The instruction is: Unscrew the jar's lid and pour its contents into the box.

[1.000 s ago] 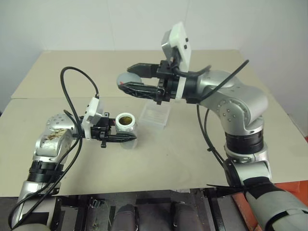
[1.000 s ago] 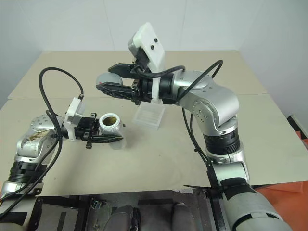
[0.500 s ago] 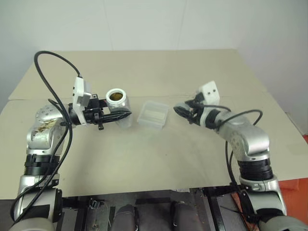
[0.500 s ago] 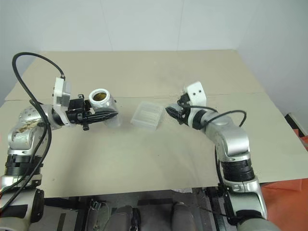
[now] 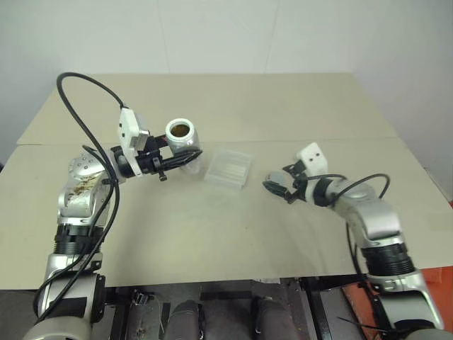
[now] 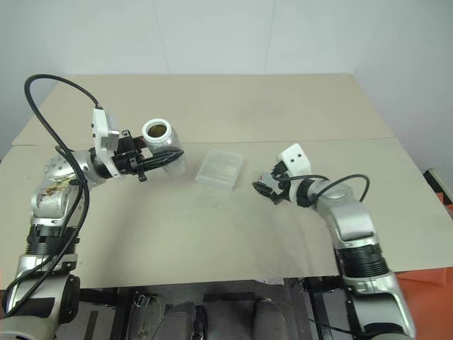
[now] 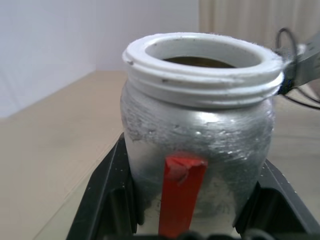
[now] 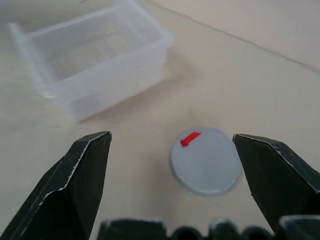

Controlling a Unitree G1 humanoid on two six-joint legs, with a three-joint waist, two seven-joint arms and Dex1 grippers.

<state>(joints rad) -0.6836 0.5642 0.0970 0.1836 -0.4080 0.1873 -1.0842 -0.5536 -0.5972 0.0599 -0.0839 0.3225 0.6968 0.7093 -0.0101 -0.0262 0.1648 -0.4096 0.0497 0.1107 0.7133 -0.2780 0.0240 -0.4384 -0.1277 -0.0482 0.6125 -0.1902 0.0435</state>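
Table (image 5: pixel 233 234): beige top, carries box and lid.
Box (image 5: pixel 228 168): clear tray, flat on table between the two grippers, apart from both.
Jar (image 7: pixel 197 135): open-mouthed, upright, pinched between left gripper's (image 5: pixel 185 160) black fingers, red stripe facing the wrist, held above the table just beside box.
Right gripper (image 8: pixel 172 165): jaws spread wide, holding nothing, low over table.
Lid (image 8: pixel 205 161): flat on table between the spread right fingers, touching neither, red mark up.
Contents (image 5: pixel 181 129): brownish, inside jar mouth.
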